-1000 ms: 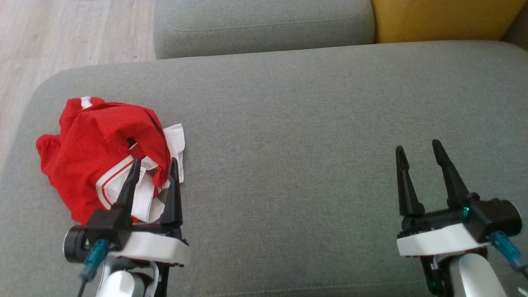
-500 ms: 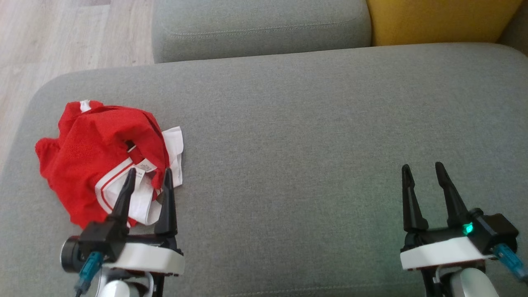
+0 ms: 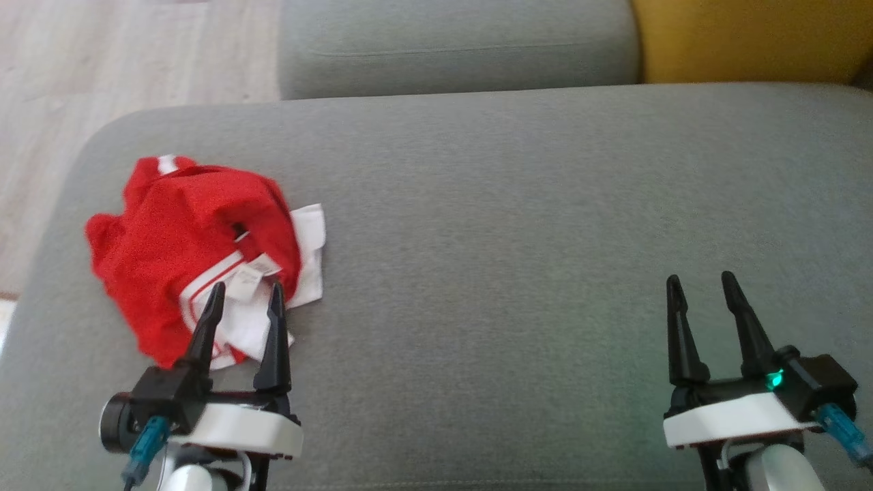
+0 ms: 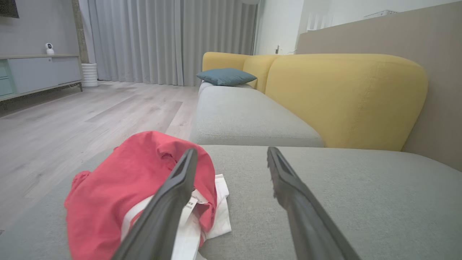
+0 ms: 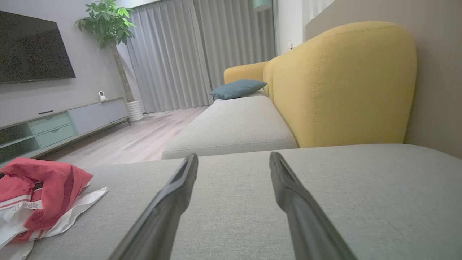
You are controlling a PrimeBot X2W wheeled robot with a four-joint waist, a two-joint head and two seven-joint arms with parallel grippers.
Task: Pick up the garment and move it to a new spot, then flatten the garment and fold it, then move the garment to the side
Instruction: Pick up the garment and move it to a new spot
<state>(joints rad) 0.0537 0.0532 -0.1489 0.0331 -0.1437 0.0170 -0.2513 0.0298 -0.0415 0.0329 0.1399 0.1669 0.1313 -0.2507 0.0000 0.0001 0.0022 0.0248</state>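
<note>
Where the grey seat ends on its left lies item one: garment, red with white bands, bunched, no clear long axis, resting on the seat close to that left end. Item two: left gripper, over the seat's near edge on the left, fingers spread, holding nothing, pointing toward the seat's back. In the head view its tips overlap the garment's near white-banded part. In the left wrist view the cloth sits ahead and mostly to the left of the gap. Contact cannot be told. Item three: right gripper, over the seat's near edge on the right, fingers likewise spread and empty, bare seat ahead of it, well apart from the garment. Assessment: pickup not yet made. The left arm is by far the nearer. A short advance with a slight leftward shift would likely bring cloth between its fingers. The seat's bare middle offers a new spot.
</note>
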